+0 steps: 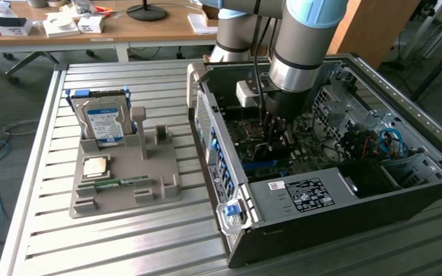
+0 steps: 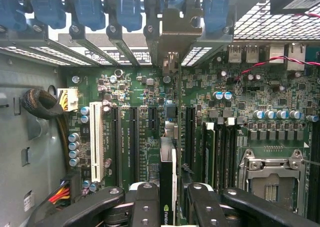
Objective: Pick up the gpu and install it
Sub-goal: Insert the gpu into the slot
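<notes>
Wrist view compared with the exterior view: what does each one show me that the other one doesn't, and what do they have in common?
Wrist view: the end effector clamped on the gpu, seen edge-on over the black expansion slots, plus the white slot and the processor socket. Exterior view: the grey holder beside the computer case, carrying the hard drive and memory stick, on the slatted table. Shared: the green motherboard inside the open computer case.

We reach our arm [image 1: 305, 34] straight down, wrist vertical, gripper [image 2: 172, 189] at the bottom, its two black fingers [image 2: 145, 202] clamped on the gpu [image 2: 167, 162] standing edge-on between them.
</notes>
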`<state>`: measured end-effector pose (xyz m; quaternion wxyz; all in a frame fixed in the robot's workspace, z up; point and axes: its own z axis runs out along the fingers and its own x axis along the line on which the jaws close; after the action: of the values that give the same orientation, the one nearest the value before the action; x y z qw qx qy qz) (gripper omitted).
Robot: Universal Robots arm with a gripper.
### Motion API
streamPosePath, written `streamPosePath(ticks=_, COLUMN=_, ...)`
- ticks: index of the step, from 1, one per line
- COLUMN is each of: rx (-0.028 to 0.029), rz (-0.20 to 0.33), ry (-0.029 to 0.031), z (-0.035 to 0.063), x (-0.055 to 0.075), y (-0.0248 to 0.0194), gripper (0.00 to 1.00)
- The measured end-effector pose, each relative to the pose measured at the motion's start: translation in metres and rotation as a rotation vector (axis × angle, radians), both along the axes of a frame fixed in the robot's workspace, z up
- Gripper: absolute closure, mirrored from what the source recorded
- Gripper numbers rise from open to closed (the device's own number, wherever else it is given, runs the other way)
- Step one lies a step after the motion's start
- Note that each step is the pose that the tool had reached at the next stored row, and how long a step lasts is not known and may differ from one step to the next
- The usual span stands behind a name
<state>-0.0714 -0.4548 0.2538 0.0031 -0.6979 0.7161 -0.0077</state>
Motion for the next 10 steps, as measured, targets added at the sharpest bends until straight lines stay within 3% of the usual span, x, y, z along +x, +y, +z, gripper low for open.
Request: streamPosePath(ticks=10, rx=0.0001, rz=0.001, ry=-0.0005, z=-0.0005, x=-0.0007, y=0.0, gripper=0.74)
